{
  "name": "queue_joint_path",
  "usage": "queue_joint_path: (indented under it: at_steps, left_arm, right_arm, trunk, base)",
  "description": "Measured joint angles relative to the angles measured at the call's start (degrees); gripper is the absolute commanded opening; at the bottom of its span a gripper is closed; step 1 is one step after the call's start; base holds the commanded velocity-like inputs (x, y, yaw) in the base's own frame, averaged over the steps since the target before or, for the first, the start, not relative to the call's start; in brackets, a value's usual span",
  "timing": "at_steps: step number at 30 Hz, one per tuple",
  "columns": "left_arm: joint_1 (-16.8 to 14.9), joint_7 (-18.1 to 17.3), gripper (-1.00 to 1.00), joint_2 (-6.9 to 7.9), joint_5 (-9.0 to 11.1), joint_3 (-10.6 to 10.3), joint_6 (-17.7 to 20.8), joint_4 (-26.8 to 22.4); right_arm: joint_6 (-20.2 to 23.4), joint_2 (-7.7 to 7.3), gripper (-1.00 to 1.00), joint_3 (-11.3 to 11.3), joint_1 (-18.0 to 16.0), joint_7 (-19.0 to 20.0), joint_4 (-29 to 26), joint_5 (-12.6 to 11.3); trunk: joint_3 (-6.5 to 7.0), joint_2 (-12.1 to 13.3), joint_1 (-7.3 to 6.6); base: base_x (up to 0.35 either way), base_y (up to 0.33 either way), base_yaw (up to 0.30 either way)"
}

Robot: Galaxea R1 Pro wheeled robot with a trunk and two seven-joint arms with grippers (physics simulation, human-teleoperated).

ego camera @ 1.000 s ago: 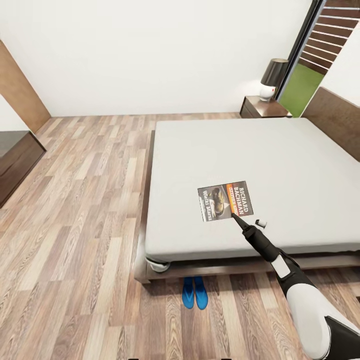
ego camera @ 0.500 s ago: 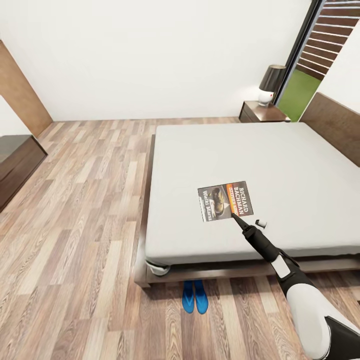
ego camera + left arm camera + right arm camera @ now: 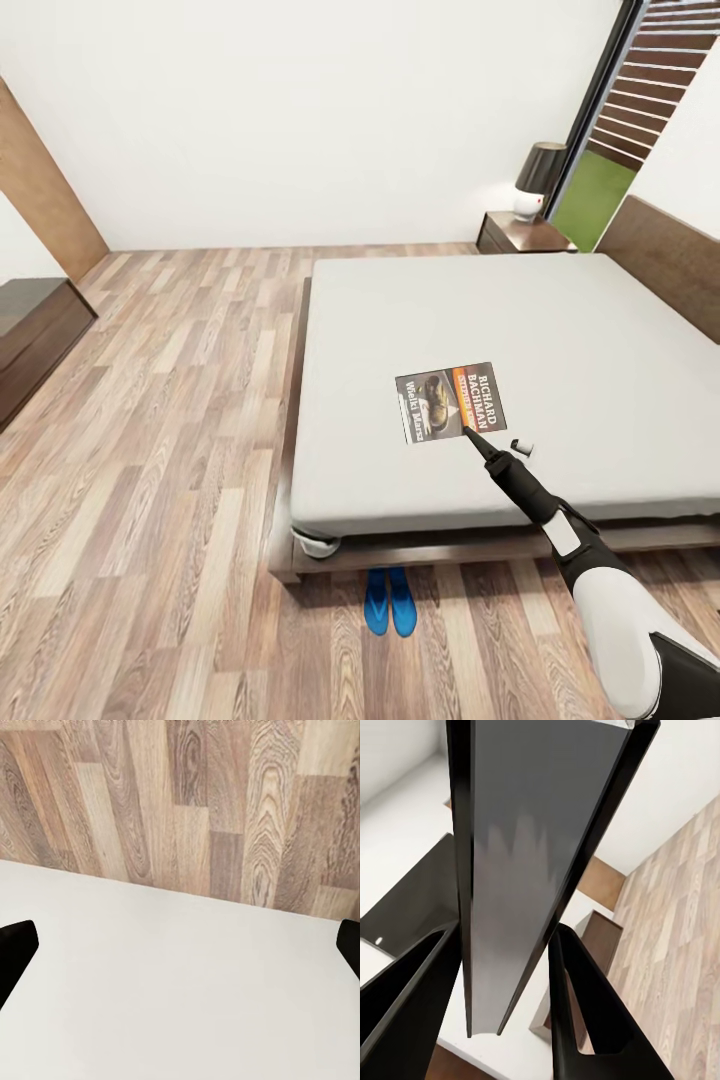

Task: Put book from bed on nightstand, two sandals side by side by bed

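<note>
Bedroom floor of brown wood planks [image 3: 170,420] surrounds the bed [image 3: 560,330], whose light-grey mattress sits on a dark wood frame, with the brown headboard [image 3: 668,262] at the far right. Above the mattress, the book [image 3: 450,402] is held in the right gripper, cover up, its orange band and white "RICHARD BACHMAN" lettering legible. The right gripper [image 3: 468,432] reaches in from the lower right, its dark tip touching the book's near edge. In the right wrist view the two dark fingers [image 3: 585,1012] stand on either side of a thin dark slab seen edge-on (apparently the book), clamping it.

The left gripper [image 3: 180,945] hangs over a plain white surface with floor planks beyond, its fingertips [image 3: 15,952] spread wide at opposite edges of the picture, holding nothing.

Below the bed's near frame the two blue sandals [image 3: 390,602] lie side by side on the floor, touching. At the far corner, beside the headboard, a nightstand [image 3: 522,235] carries a lamp [image 3: 535,180] with a dark shade, next to the dark-framed window [image 3: 600,130].
</note>
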Motion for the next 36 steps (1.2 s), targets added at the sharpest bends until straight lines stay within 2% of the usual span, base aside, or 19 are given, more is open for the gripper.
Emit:
queue_joint_path:
  at_steps: [36]
  left_arm:
    - [0.00,0.00,1.00,0.00,0.00,0.00,0.00,0.00]
  right_arm:
    - [0.00,0.00,-1.00,0.00,0.02,0.00,0.00,0.00]
  trunk:
    - [3.33,0.00,0.00]
  base:
    - [0.000,0.000,0.000]
